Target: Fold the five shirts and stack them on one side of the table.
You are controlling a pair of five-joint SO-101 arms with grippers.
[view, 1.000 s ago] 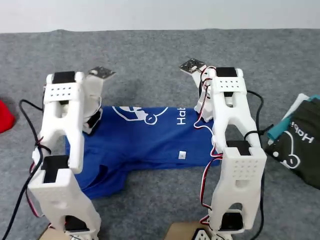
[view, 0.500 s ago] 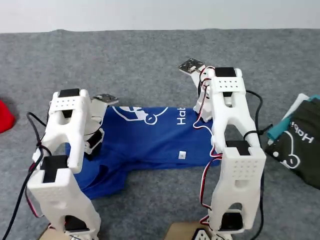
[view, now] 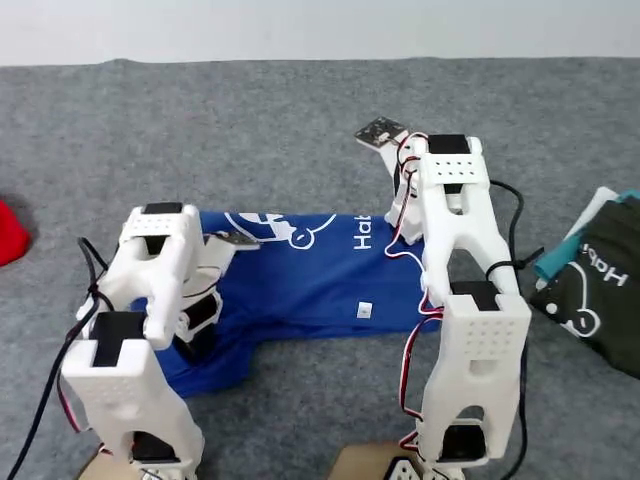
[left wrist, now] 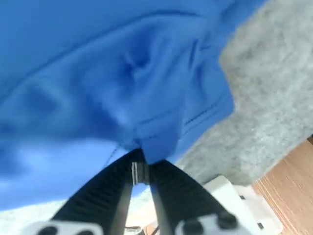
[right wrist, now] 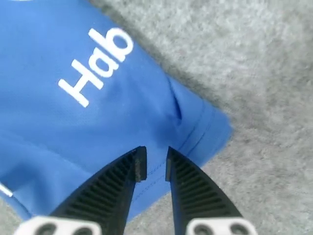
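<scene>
Far left, a red cloth sits out of play. The left gripper is clamped on a pinch of the blue shirt at its left end, with fabric bunched between the tips. The shirt lies mid-table, long axis running side to side between the arms and printed end toward the right arm. The right gripper hangs over that right corner, tips barely apart, nothing in them I'd say. So each arm owns one end, and the fold probably goes across that axis. A dark shirt waits far right.
</scene>
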